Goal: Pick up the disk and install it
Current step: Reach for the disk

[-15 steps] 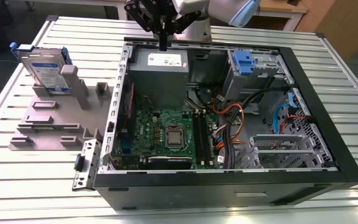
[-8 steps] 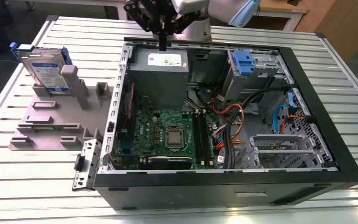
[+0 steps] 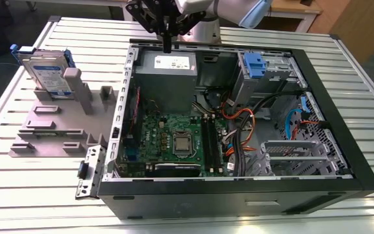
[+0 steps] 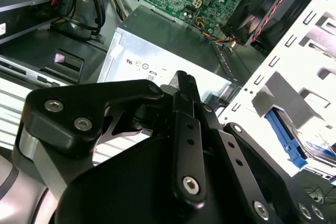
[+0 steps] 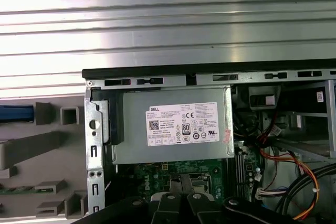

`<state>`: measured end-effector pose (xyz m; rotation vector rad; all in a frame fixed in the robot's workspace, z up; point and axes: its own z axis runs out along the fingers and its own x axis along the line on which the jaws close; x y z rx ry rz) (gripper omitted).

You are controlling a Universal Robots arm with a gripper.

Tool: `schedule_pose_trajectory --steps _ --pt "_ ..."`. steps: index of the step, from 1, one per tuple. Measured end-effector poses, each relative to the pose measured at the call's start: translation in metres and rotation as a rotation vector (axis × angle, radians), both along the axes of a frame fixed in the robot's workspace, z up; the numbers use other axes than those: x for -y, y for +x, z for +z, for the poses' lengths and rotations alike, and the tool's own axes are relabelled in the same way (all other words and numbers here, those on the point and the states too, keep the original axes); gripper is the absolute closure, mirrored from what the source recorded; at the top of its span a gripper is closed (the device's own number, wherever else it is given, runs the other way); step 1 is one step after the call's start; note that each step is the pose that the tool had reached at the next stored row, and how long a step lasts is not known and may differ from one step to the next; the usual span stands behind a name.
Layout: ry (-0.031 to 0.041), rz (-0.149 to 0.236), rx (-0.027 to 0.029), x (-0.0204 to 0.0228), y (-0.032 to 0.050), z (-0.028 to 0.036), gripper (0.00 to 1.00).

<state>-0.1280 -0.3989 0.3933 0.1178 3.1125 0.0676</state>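
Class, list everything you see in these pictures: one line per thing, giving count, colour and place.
disk: one, silver, blue bracket, upright in the fixture, exterior view's left.
fixture: one, grey, on the table beside the case.
table: one, silver, slatted, under everything.
case: one, black, open, centre.
power-supply box: one, grey, white sticker, inside case.
motherboard: one, green, inside case.
clip: one, blue, inside case, exterior view's right.
arm: one, pale, above the case's far edge.
end effector: one, black, shut, empty, above the power-supply box.
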Motion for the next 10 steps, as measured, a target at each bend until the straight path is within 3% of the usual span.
schedule_pose_trajectory --steps 10 --pt "0.0000 0.000 0.0001 0.0000 -0.0032 0.0000 0.89"
